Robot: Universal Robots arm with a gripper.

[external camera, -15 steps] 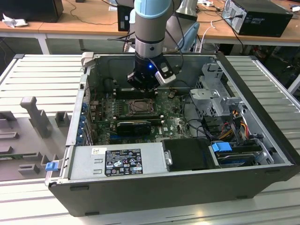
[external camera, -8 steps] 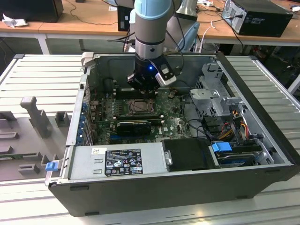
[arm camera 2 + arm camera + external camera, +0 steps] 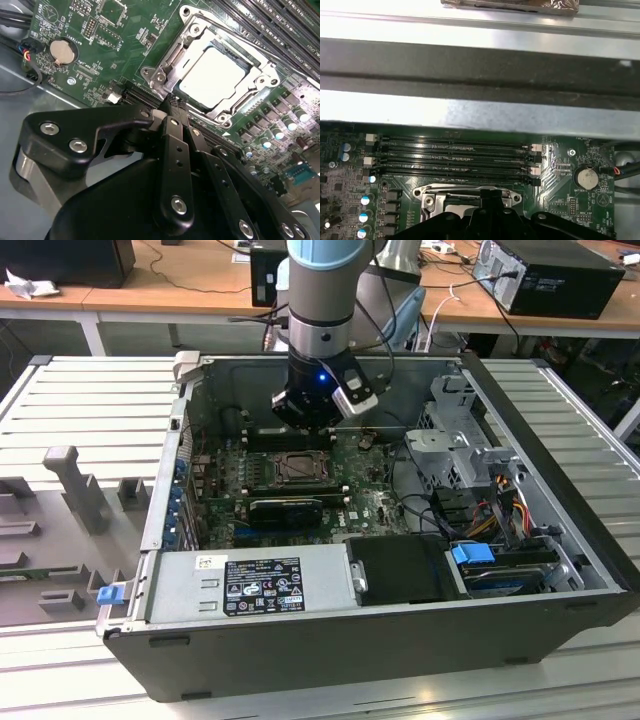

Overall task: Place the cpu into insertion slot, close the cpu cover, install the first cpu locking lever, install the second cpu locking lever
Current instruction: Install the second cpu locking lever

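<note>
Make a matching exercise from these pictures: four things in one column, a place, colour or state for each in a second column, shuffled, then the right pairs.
Things:
1. cpu
2. cpu cover
3. gripper
4. coin battery

Descriptions:
A. round and silver, on the green board away from the socket
B. pale square lying inside the insertion slot
C. black, its tips at the socket's edge
D. silver frame lying down around the chip

Pairs: 1-B, 2-D, 3-C, 4-A
</note>
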